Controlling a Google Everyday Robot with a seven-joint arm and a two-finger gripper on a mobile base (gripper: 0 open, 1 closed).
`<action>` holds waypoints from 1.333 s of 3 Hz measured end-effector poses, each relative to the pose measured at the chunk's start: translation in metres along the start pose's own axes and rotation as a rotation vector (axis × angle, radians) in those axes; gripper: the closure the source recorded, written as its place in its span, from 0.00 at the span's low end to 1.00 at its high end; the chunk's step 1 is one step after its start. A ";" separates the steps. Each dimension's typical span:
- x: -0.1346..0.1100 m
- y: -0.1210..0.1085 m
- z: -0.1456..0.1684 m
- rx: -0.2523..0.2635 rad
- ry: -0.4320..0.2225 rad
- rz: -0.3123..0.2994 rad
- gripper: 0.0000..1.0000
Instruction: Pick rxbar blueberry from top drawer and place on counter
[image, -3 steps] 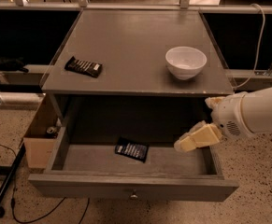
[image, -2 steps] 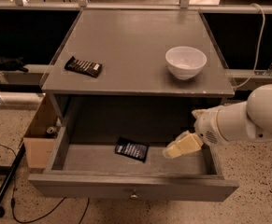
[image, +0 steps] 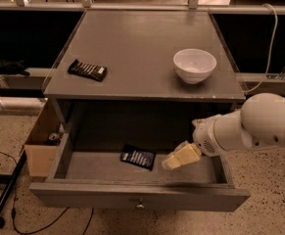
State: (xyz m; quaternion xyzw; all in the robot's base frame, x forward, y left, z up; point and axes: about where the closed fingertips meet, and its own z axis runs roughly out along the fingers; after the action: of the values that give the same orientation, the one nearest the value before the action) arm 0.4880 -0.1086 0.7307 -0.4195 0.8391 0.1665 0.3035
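The rxbar blueberry, a flat dark navy bar with pale text, lies on the floor of the open top drawer, near its middle. My gripper reaches in from the right on a white arm, its cream fingers low inside the drawer just right of the bar, a short gap away. The grey counter above carries other items.
On the counter a black-brown bar with white text lies at the left and a white bowl stands at the right. A cardboard box sits on the floor left of the cabinet, with cables on the floor beside it.
My gripper has moved left and lower into the drawer, closing in on the navy bar. The bar, bowl and other bar have not moved.
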 end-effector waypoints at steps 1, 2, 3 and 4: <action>-0.004 0.011 0.045 -0.021 0.035 -0.039 0.00; -0.005 0.016 0.072 -0.033 0.061 -0.059 0.00; 0.002 0.017 0.104 -0.041 0.092 -0.069 0.00; 0.010 0.012 0.126 -0.043 0.111 -0.067 0.00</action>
State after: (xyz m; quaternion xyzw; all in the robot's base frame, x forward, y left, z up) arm 0.5201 -0.0399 0.6291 -0.4622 0.8364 0.1508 0.2530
